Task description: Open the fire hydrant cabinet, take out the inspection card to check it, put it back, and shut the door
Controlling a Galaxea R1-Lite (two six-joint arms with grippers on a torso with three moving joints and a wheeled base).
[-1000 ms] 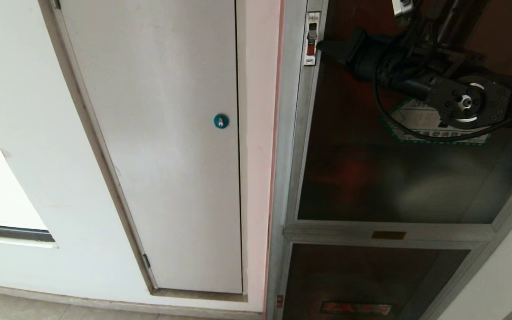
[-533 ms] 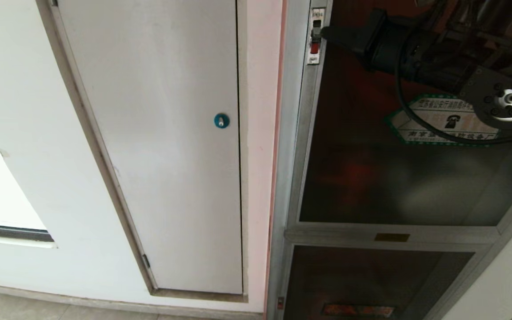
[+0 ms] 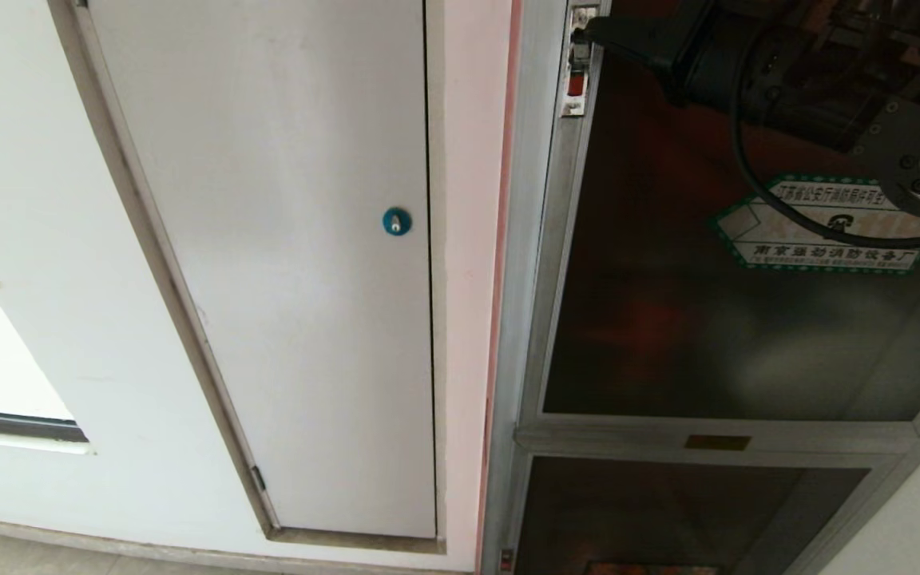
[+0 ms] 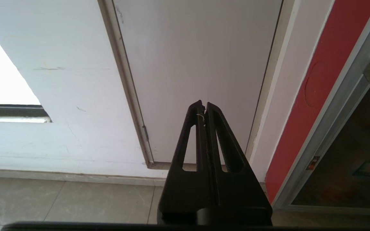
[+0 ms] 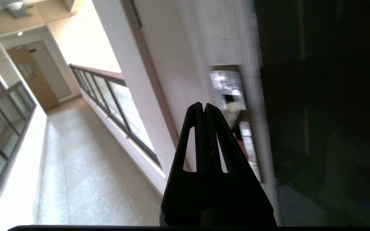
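The fire hydrant cabinet fills the right of the head view, and its silver frame meets the pale wall. Its door is dark tinted glass with a green-bordered telephone sticker. The slim latch with its red insert sits at the door's upper left edge. My right gripper is shut, empty, and its tip is at the top of that latch. In the right wrist view the right gripper points past the blurred latch. My left gripper hangs shut and low, out of the head view. The inspection card is hidden.
A plain white panel with a blue round lock stands left of the cabinet. A smaller lower glass panel sits under the door. In the left wrist view, tiled floor runs along the wall and the cabinet's red side shows.
My right gripper has risen along the latch, from the level of the red insert to its top. The whole head picture now shows things from a little closer.
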